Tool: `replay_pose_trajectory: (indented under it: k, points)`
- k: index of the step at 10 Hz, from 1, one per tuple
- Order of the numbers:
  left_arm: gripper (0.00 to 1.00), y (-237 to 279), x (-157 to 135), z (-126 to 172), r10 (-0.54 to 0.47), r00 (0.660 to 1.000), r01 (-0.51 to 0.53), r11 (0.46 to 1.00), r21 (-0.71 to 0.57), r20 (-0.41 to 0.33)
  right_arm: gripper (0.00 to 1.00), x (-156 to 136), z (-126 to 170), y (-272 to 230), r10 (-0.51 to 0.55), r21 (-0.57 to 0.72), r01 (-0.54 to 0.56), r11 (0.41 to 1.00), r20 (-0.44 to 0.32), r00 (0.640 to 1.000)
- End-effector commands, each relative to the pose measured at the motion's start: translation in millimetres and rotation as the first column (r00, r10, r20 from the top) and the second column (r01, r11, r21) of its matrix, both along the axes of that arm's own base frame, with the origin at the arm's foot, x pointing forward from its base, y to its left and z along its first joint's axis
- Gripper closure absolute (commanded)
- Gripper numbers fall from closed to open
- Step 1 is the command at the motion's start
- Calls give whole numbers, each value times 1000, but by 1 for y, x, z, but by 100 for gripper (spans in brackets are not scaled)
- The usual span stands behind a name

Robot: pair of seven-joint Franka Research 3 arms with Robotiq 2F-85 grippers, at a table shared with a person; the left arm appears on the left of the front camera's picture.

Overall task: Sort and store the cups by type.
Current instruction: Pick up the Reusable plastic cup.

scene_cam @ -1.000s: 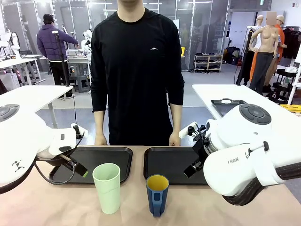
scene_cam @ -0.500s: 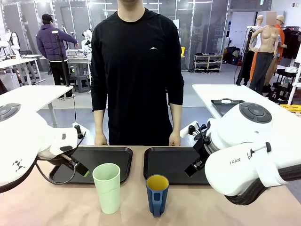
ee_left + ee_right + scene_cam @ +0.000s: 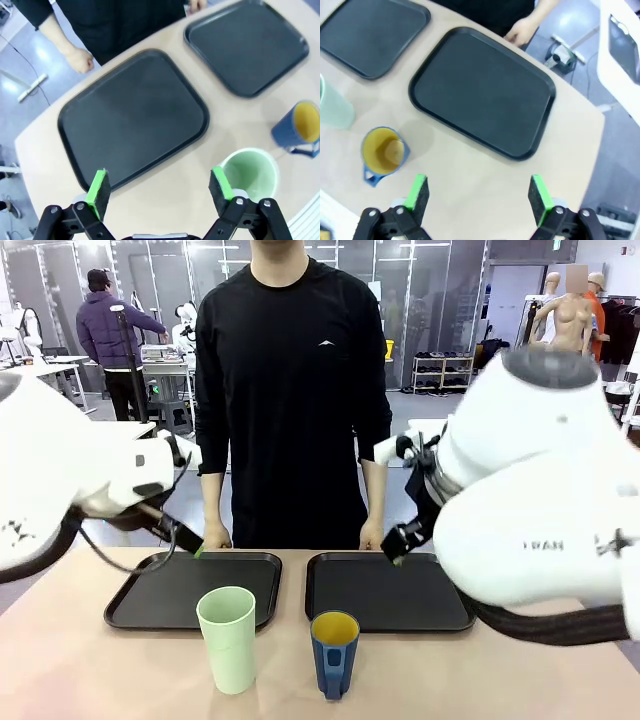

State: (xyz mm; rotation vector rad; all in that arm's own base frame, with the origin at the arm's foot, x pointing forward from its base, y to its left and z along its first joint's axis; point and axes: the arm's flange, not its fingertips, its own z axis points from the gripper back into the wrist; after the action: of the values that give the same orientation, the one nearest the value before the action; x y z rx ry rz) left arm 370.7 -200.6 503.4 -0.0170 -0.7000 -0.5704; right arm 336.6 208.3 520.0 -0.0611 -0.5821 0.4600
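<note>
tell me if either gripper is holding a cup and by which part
Nothing is held: left gripper and right gripper are open; the mint-green tumbler and dark-blue mug stand free.

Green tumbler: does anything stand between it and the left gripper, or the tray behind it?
Nothing visible does. The left gripper hangs open near the green tumbler; only bare table lies between the tumbler and the left tray.
</note>
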Motion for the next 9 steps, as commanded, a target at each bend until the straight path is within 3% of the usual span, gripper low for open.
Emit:
replay_pose_trajectory:
  k: [1,4,5,6,9]
  points:
    - [0,-7,-2,11,56,998,-56,996,-75,-5,0,-1,19,13,-93,38,94,995,-34,995]
    - [0,-9,-8,20,40,999,-38,992,-118,17,0,-10,25,16,-92,41,92,995,6,996]
    - [0,-10,-14,21,16,998,-11,997,-77,58,0,-6,33,10,-83,35,84,996,-21,996]
    - [0,-9,-6,23,42,999,-41,994,-99,7,0,-6,33,10,-83,35,84,996,-21,996]
    - [0,-9,-6,23,42,999,-41,994,-99,7,0,-6,33,10,-83,35,84,996,-21,996]
